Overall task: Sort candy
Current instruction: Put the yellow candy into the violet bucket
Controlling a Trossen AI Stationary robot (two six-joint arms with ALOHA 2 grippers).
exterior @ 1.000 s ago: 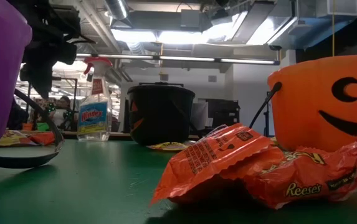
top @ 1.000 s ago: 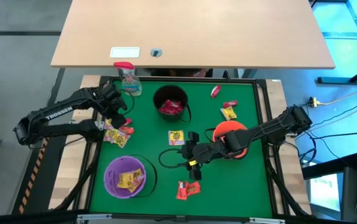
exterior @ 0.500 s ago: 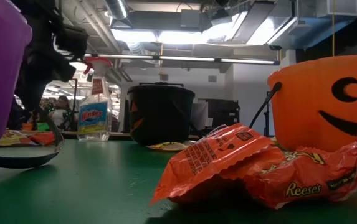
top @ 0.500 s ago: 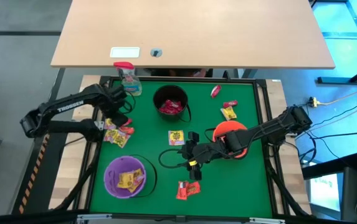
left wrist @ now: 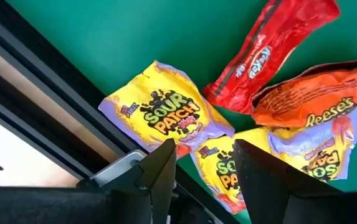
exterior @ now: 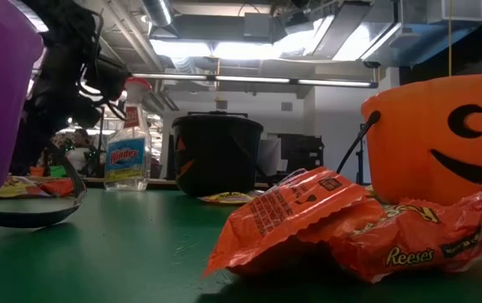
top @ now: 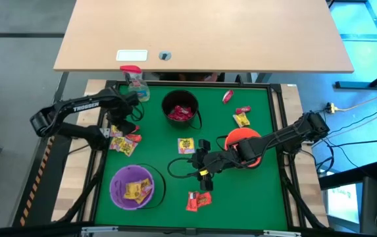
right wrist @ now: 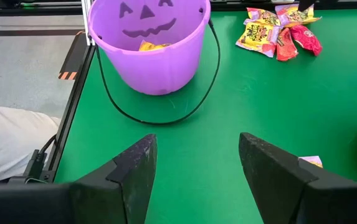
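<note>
On the green table (top: 155, 158): purple bucket (top: 133, 187) near the front holds yellow packets, black bucket (top: 180, 109) red ones, orange bucket (top: 243, 146) sits under the right arm. Left gripper (left wrist: 203, 163) hangs released, empty, over the pile of candy (top: 123, 141) by the left rail. Right gripper (right wrist: 197, 169) spread, empty, mid-table. Sour Patch packet (left wrist: 164, 115) overlaps neighbours; risk: a pinch here lifts two kinds together, or snags the Reese's packet (left wrist: 315, 102).

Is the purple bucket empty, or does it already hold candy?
Not empty. The high view shows yellow packets lying inside the purple bucket, and the right wrist view shows a yellow packet at its rim.
</note>
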